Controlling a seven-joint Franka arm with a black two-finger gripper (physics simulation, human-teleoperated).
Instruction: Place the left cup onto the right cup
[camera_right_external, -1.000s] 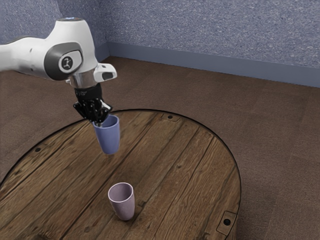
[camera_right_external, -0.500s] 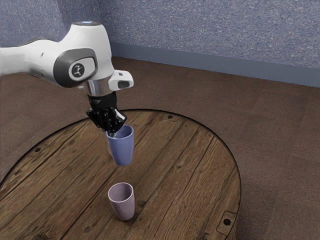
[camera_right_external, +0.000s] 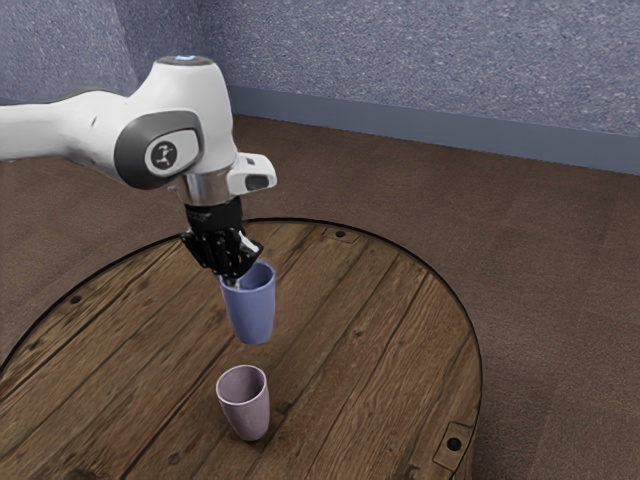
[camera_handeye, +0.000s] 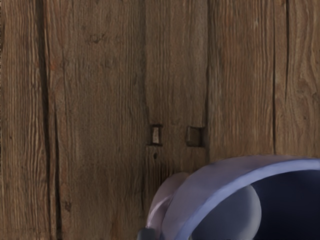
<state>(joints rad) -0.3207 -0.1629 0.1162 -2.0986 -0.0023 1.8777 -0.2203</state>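
I hold a blue cup (camera_right_external: 251, 311) in the air by its rim, my black gripper (camera_right_external: 236, 267) shut on it. The cup hangs upright, just above and slightly to the exterior view's right of the lilac cup (camera_right_external: 244, 401), which stands upright on the round wooden table (camera_right_external: 380, 330). In the wrist view the blue cup's rim (camera_handeye: 235, 182) looms close under my hand, and part of the lilac cup (camera_handeye: 162, 200) peeks out from behind it.
The table's dark rim (camera_right_external: 466, 320) curves along the exterior view's right, with metal brackets (camera_right_external: 452, 442) at the edge. Brown floor and a blue-grey wall lie beyond. Two small notches (camera_handeye: 175, 135) mark the planks under my hand.
My arm has carried the blue cup toward the exterior view's right and downward, from beside the table's far edge to a spot just over the lilac cup.
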